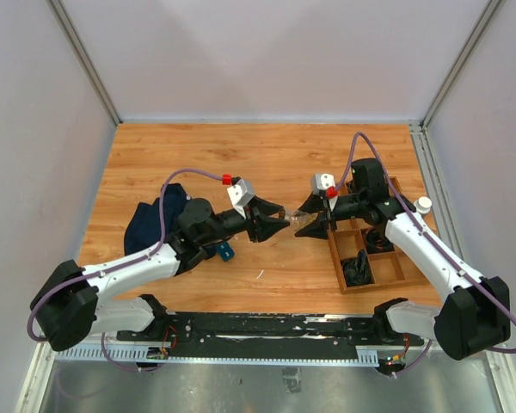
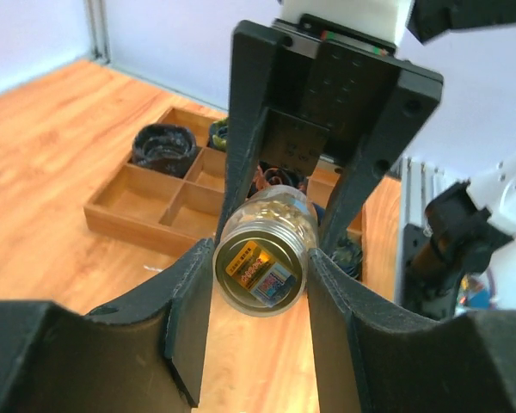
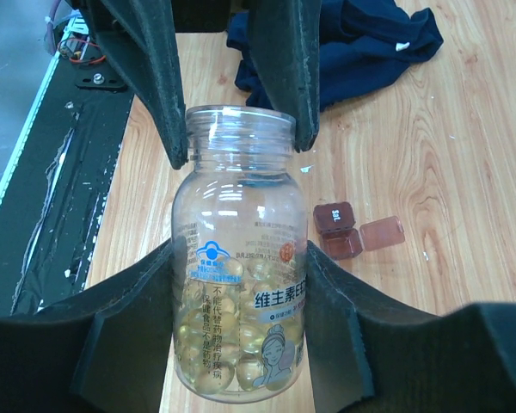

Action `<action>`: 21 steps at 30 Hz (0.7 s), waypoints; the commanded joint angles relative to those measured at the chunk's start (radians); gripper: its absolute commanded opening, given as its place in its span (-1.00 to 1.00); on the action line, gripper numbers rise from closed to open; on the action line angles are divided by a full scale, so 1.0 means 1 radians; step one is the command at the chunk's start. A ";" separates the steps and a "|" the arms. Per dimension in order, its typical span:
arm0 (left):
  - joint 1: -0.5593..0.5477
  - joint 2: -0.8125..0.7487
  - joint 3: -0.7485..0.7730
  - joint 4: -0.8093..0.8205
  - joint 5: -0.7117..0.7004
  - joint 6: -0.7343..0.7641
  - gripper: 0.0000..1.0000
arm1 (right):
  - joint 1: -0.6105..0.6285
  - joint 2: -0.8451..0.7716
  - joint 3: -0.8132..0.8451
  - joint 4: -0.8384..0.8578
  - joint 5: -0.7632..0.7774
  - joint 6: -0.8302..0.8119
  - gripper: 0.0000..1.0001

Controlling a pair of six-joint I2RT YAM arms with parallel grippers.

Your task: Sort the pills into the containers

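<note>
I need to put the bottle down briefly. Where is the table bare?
Bare: the far strip of table beyond the bottle, and the near patch between it and the base rail. Crowded: dark cloth and reddish containers at left, wooden tray at right.

Containers (image 3: 354, 231) on table (image 3: 464, 172), seemingly near cloth (image 3: 344, 43)

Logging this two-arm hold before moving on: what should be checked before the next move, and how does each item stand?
1. Right gripper clamped on the bottle body: ok.
2. Left gripper closed on the bottle's neck: ok.
3. Cap off, mouth open: ok.
4. Pills inside the bottle: ok.
5. Pill box below the bottle's mouth: not ok; it lies on the table, off to one side.
6. Pill box lids open: cannot tell.
</note>
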 commanded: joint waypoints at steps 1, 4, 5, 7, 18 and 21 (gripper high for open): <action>-0.085 -0.040 0.016 -0.008 -0.281 -0.281 -0.99 | 0.004 -0.012 0.008 0.000 -0.027 -0.016 -0.99; -0.152 -0.068 0.051 -0.108 -0.455 -0.290 -0.99 | 0.003 -0.012 0.008 0.000 -0.026 -0.016 -0.99; -0.163 -0.073 0.060 -0.131 -0.486 -0.297 -0.99 | 0.003 -0.012 0.008 0.000 -0.025 -0.017 -0.99; -0.171 -0.081 0.070 -0.164 -0.528 -0.315 -1.00 | 0.003 -0.012 0.008 0.000 -0.024 -0.015 -0.99; -0.175 -0.105 0.095 -0.198 -0.590 -0.442 -0.99 | 0.003 -0.008 0.009 0.001 -0.009 -0.014 -0.99; -0.175 -0.110 0.119 -0.238 -0.614 -0.490 -1.00 | 0.003 -0.006 0.011 0.000 -0.010 -0.012 -0.99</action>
